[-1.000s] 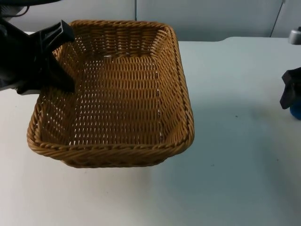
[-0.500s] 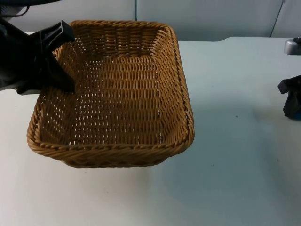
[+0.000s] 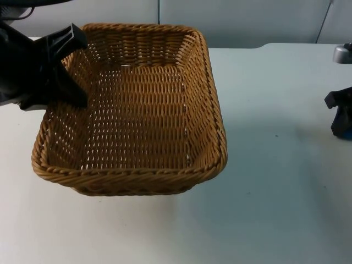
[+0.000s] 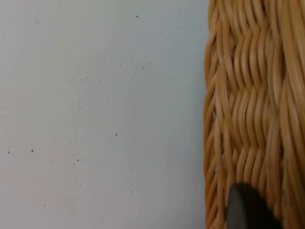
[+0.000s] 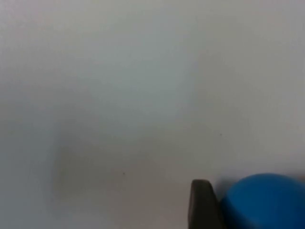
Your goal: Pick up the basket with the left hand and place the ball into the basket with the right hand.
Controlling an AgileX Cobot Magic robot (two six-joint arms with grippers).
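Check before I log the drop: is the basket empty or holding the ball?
Empty: the basket shows bare weave; the blue ball is beside the right pincer.

Illumination is even, diffuse and bright, without glare. The basket (image 3: 132, 104) casts a soft shadow onto the table (image 3: 264, 209) to its right and near side. The right wrist view is defocused; the blue ball (image 5: 264, 200) has soft edges.

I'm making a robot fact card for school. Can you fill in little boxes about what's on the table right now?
basket: brown wicker basket, nothing in it, tilted up on its left side
left pincer: left pincer clamped on the basket's left rim
ball: blue ball, far right of the basket
right pincer: right pincer at the ball, grip unclear
table: white table
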